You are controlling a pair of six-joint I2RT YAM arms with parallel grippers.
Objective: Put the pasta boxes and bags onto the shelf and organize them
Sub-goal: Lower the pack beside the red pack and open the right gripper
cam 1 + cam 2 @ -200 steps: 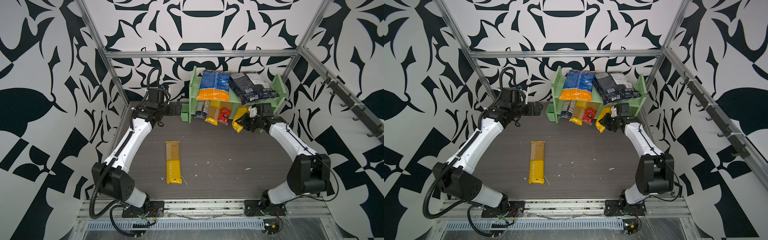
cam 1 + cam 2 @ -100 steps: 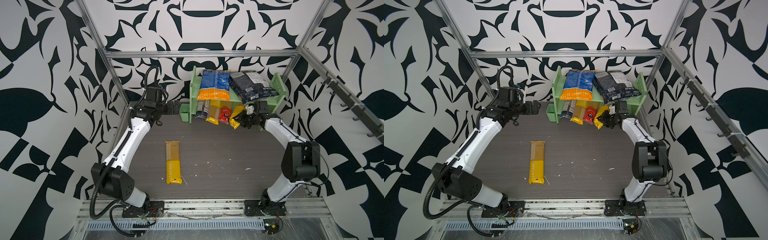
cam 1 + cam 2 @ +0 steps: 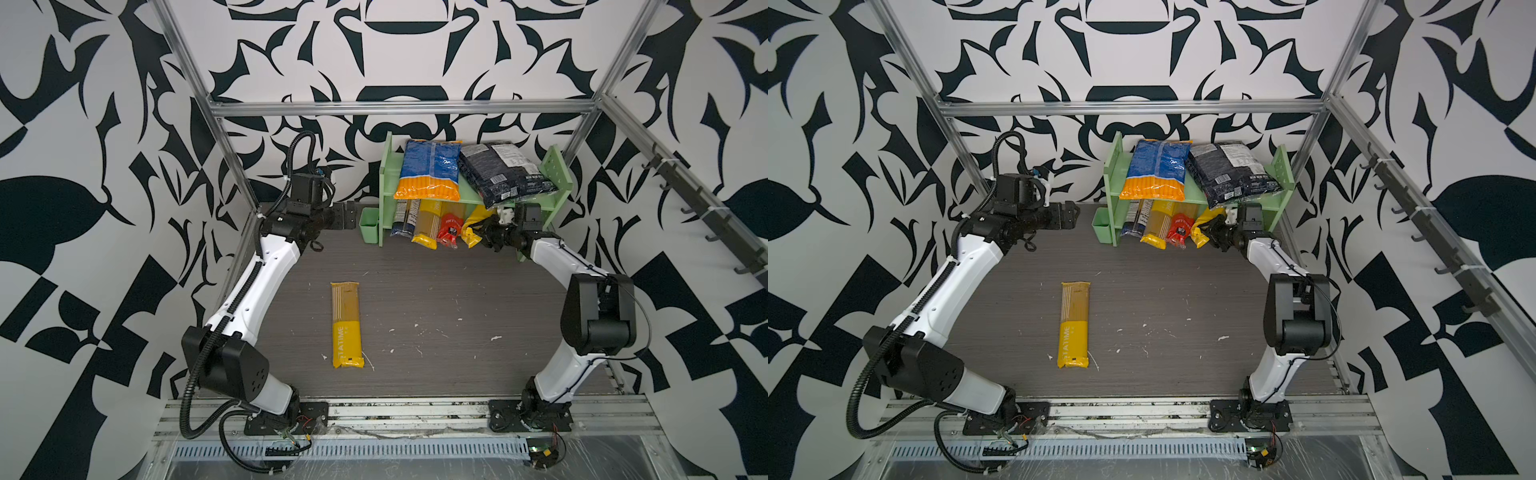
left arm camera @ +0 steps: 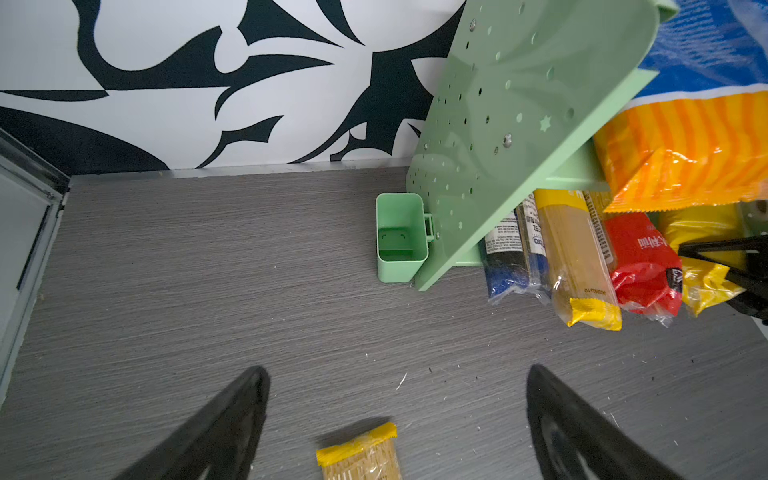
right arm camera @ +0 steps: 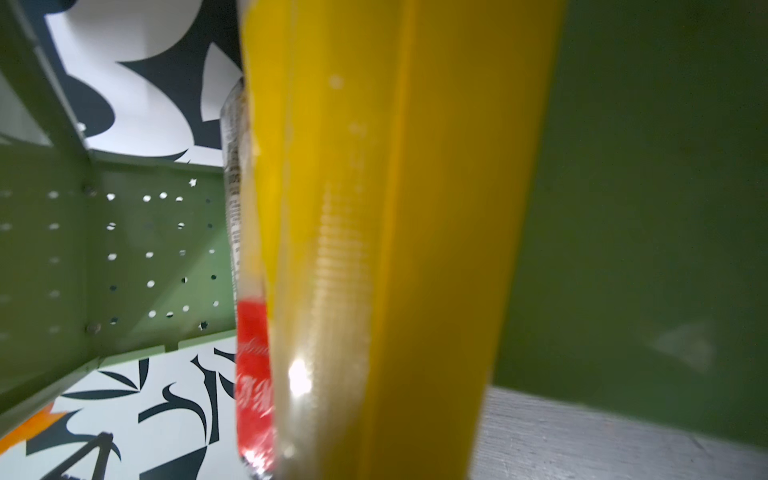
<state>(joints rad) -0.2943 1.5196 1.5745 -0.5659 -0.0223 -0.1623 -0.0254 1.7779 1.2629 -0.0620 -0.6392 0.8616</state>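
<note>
The light green shelf (image 3: 557, 166) stands at the back. Its top tier holds a blue-and-orange bag (image 3: 430, 170) and a black bag (image 3: 505, 172). Navy-clear (image 3: 403, 218), yellow (image 3: 428, 224) and red (image 3: 451, 228) packs stick out of the lower tier. Beside them is another yellow pack (image 3: 473, 226), with my right gripper (image 3: 486, 232) shut on its near end; it fills the right wrist view (image 5: 395, 249). One yellow pack (image 3: 347, 324) lies flat mid-table. My left gripper (image 3: 347, 216) hovers open left of the shelf, empty (image 4: 395, 370).
A small green cup (image 3: 369, 224) hangs on the shelf's left side panel (image 4: 498, 124), close to my left gripper. Metal frame posts and patterned walls close in the back and sides. Pale crumbs dot the grey table (image 3: 436, 299).
My right gripper has moved left and inward with the yellow pack, sliding it under the top tier next to the red pack. The left arm has barely shifted.
</note>
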